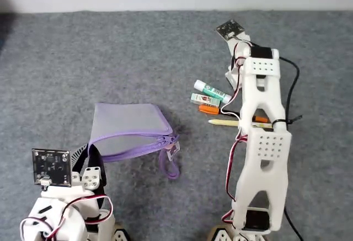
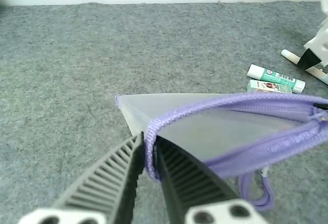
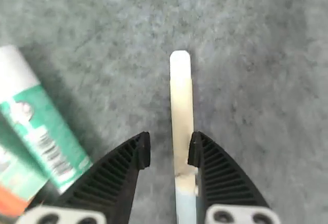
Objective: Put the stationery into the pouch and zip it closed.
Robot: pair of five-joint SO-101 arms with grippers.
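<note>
Left gripper: clamped on the purple zipper edge of the pouch, holding that lip up off the grey mat
Pouch: lying next to the left arm, mouth gaping, zipper not run shut and nothing visible inside
Right gripper: jaws apart and low over the mat, straddling the pale stick, which sits against one finger with a gap on the other side
Neighbours: glue stick just beside the open jaws, with the green box and orange piece close by
Step in hand: looks like the grab on the stick, nothing lifted yet
Doing it well: centre the jaws first so the close doesn't flick the stick sideways into the glue stick, pinch the shaft rather than the tip, lift level, then feed it rounded end first into the held-open mouth
</note>
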